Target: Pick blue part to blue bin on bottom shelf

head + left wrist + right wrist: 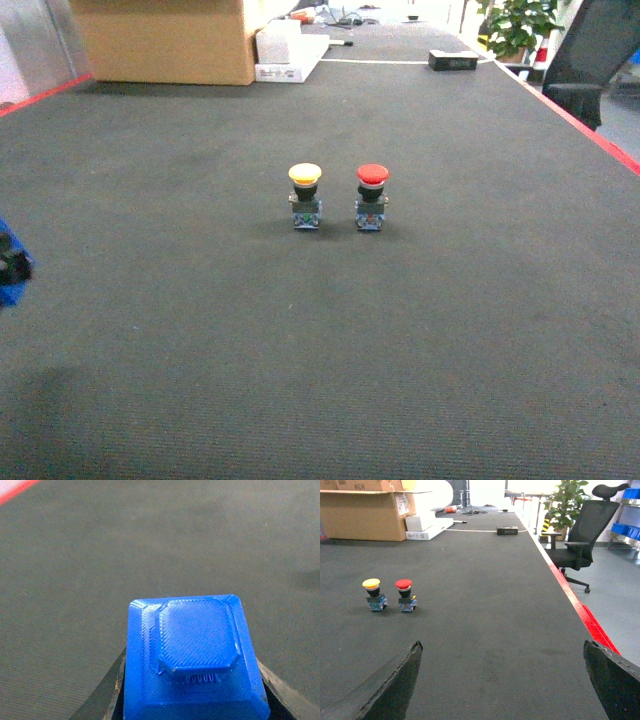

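Note:
The blue part point(195, 645), a square 3D-printed block with a raised octagonal top, fills the lower middle of the left wrist view. My left gripper point(192, 680) is shut on it, one dark finger point(107, 695) pressed against each side, above the dark mat. In the head view the blue part point(6, 268) shows only as a sliver at the far left edge. My right gripper point(502, 647) is open and empty over the mat; it does not appear in the head view. The bottom shelf is out of view.
A yellow push button point(305, 195) and a red push button point(371, 196) stand side by side mid-table. A cardboard box point(165, 40) and white boxes point(290, 52) sit at the far end. Right of the red table edge point(585, 615) are an office chair point(582, 535) and blue bins point(626, 529) on a rack.

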`<state>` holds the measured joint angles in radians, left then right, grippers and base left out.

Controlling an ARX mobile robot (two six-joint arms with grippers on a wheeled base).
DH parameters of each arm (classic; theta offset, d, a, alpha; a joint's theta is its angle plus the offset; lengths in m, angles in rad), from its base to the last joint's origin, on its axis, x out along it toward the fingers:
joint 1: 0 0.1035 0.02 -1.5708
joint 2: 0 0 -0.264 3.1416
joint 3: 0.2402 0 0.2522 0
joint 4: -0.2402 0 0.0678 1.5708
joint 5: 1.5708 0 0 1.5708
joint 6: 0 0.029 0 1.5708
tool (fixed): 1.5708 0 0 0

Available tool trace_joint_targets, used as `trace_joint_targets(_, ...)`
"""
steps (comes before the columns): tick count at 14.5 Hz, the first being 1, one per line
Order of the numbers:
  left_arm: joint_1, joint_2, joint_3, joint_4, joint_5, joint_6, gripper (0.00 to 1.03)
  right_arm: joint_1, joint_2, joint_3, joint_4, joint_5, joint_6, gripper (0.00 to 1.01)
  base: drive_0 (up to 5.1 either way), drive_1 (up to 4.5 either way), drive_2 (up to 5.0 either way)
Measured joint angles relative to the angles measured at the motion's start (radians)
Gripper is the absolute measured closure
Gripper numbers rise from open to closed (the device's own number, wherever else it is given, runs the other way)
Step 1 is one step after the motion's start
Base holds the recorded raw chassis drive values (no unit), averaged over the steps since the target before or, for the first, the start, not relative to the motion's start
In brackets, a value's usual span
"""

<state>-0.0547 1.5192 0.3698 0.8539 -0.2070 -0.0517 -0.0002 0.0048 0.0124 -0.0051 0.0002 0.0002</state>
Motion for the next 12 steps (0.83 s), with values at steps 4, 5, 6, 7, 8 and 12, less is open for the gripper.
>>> trace_joint_targets(4,-0.093,-0.616,-0.062,-0.319,-0.129,0.033,0.59,0.0,0.0,0.0,0.0,0.0,0.0,0.03,0.0,0.0,0.0)
trace_joint_targets(5,-0.139,-0.727,-0.082,-0.395,-0.179,0.033,0.59,0.0,0.0,0.0,0.0,0.0,0.0,0.03,0.0,0.0,0.0)
trace_joint_targets(6,-0.176,-0.798,-0.098,-0.422,-0.223,0.035,0.59,0.0,0.0,0.0,0.0,0.0,0.0,0.03,0.0,0.0,0.0)
trace_joint_targets(7,-0.187,-0.821,-0.099,-0.415,-0.227,0.035,0.59,0.0,0.0,0.0,0.0,0.0,0.0,0.03,0.0,0.0,0.0)
trace_joint_targets(8,-0.185,-0.824,-0.098,-0.413,-0.232,0.035,0.59,0.0,0.0,0.0,0.0,0.0,0.0,0.03,0.0,0.0,0.0)
trace_joint_targets(12,-0.181,-0.813,-0.099,-0.42,-0.237,0.037,0.59,0.0,0.0,0.0,0.0,0.0,0.0,0.03,0.0,0.0,0.0)
